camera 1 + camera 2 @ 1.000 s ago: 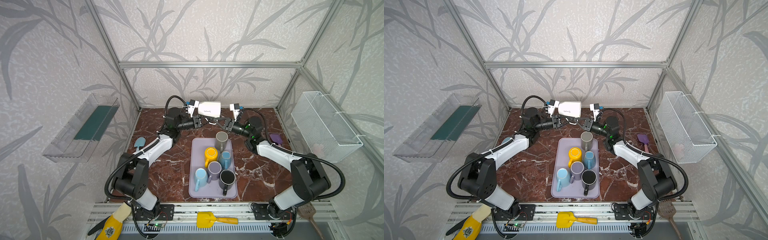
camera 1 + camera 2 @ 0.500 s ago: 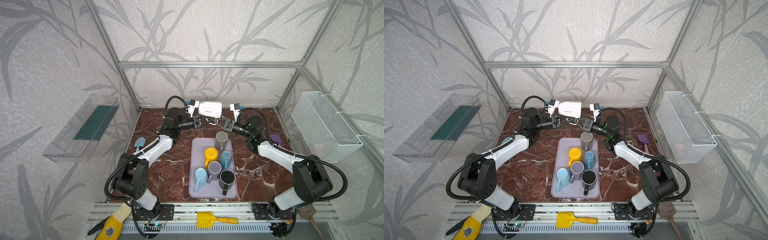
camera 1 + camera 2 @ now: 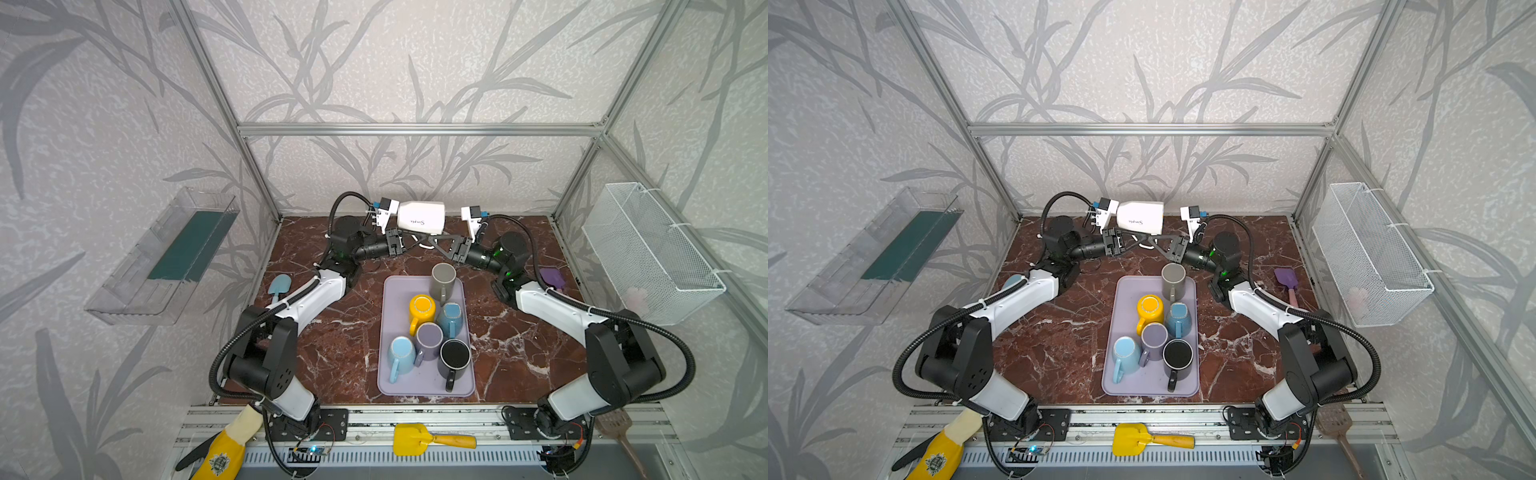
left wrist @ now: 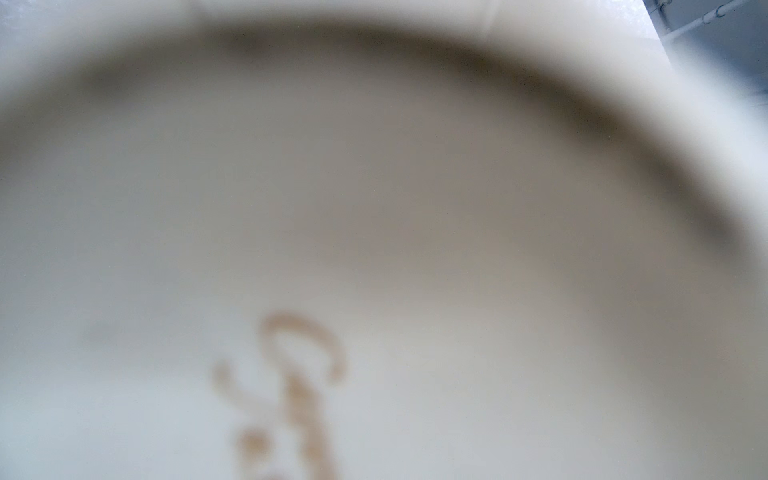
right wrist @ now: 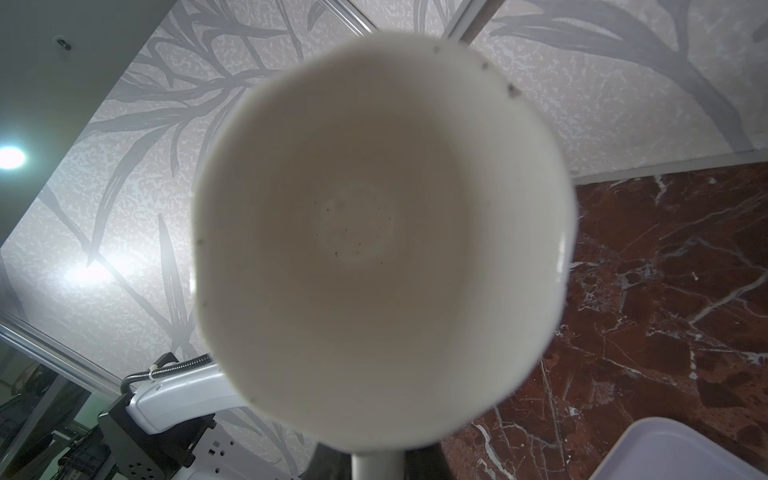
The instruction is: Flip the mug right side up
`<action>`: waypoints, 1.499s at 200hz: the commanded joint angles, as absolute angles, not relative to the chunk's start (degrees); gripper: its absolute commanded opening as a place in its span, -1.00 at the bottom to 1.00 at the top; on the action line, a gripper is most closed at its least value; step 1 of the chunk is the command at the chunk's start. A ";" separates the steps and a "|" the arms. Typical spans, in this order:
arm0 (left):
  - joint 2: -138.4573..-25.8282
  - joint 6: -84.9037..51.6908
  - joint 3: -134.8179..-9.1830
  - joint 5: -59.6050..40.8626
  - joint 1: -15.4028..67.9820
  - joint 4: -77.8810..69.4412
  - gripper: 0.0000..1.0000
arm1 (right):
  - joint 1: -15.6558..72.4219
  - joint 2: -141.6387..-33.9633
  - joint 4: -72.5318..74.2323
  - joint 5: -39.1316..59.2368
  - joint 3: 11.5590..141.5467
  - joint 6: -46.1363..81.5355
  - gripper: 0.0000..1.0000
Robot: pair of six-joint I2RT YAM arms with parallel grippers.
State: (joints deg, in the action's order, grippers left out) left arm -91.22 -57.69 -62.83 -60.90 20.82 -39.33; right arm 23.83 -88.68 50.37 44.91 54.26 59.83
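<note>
Nearest me, at 6 o'clock on the front rail, lies a yellow scoop [image 3: 409,436]. Past it, from the middle of the counter [image 3: 340,332] toward 6, sits a lavender tray [image 3: 419,384] crowded with six mugs, the black mug [image 3: 455,355] closest to me and the grey mug [image 3: 443,276] farthest.

At 12 o'clock, close to the back wall, the white mug [image 3: 420,216] hangs in the air above the counter. It lies on its side, with its base toward 9 and its mouth toward 3. The right wrist view looks straight into its bowl [image 5: 382,249], and the left wrist view is filled by its blurred base [image 4: 374,249].

Under it the left gripper [image 3: 417,240] and the right gripper [image 3: 433,244] meet at the handle. Both sets of jaws are narrow, and I judge both are pinching the handle loop. I cannot tell which of them bears the weight.

I read the mug as glazed ceramic: rigid, fairly heavy for these jaws, slick and brittle if dropped on the stone. The handle is the sound place to hold it, since the jaws can close through the loop and it cannot slide out. The body may swing about that pinch, though, so I would turn it slowly and keep one grip firm until the base is down.
</note>
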 commanded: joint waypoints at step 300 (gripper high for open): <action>-95.27 -68.11 -62.84 -65.26 19.89 -62.69 -1.00 | 24.59 -88.49 45.69 46.98 58.35 58.01 -0.52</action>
State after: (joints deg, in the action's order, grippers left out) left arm -96.27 -67.72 -62.08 -65.36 18.76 -55.22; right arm 23.55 -87.83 43.13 46.35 56.53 57.32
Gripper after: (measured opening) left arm 0.158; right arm 0.229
